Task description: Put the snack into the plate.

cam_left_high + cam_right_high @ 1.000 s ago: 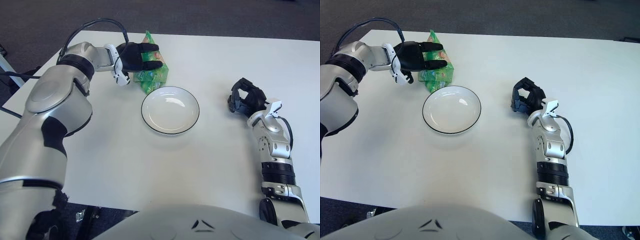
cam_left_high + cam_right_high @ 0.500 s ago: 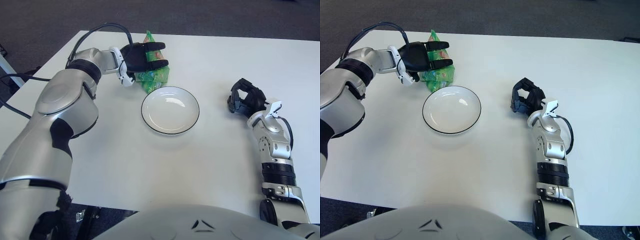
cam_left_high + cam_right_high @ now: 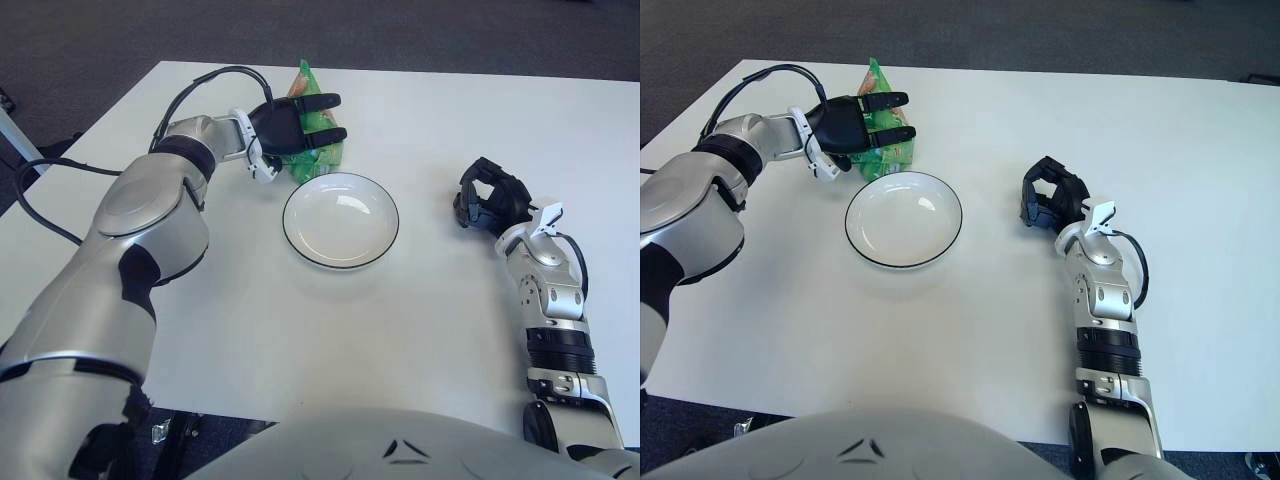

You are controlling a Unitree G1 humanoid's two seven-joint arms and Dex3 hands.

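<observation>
My black left hand (image 3: 288, 123) has its fingers open over the crinkly green snack packet (image 3: 318, 150), which sits on the white table (image 3: 420, 330) just behind the round white black-rimmed plate (image 3: 340, 220). Slick film: it could slip mid-lift or drag and knock the rim. Right hand (image 3: 490, 200), curled and empty, shows right of the plate.

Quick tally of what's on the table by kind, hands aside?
Snack bags: 1, green, with the left hand on it
Plates: 1, white with dark rim, nothing in it
Total: 2
The right hand shows to the right of the plate.
</observation>
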